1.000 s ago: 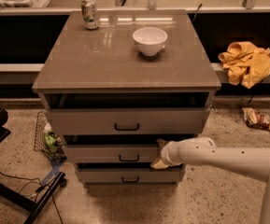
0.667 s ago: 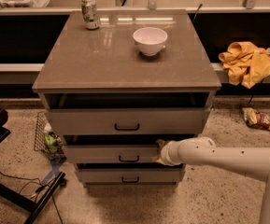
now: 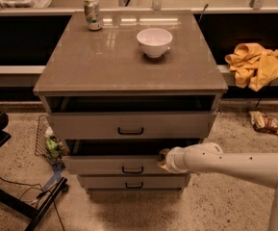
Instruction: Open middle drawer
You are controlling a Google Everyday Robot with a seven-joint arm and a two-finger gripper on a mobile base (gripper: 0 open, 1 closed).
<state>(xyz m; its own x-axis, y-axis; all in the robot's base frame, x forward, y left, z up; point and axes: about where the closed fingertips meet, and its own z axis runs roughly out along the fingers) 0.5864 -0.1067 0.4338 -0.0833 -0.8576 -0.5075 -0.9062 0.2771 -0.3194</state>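
1. The gripper [image 3: 163, 159] sits at the top right edge of the middle drawer [image 3: 114, 165], against the front panel. The jaws are shut; whether they have hold of anything cannot be told.
2. The middle drawer's panel runs left from the jaws. Its small black loop handle [image 3: 132, 169] lies just left of them and slightly lower. A dark gap shows directly above the panel.
3. Right of the jaws, the white arm [image 3: 225, 161] stretches out to the frame's right edge.
4. Just below the jaws is the bottom drawer [image 3: 129, 182], with the same kind of handle.
5. Above the jaws, past the dark gap, is the taller-fronted top drawer [image 3: 90, 125]. It stands out from the cabinet, with an open slot beneath the surface [image 3: 105, 61].
6. On the surface, well above the jaws, stands a white bowl [image 3: 154, 41]. Farther up and to the left stands a can [image 3: 92, 13].
7. Far left of the jaws, a wire basket [image 3: 41, 137] holding something green rests on the speckled floor. Black stand legs [image 3: 18, 196] lie below it.
8. Up and to the right of the jaws lies a crumpled yellow cloth [image 3: 256, 64]. A snack wrapper [image 3: 264, 123] lies on the floor beneath that.
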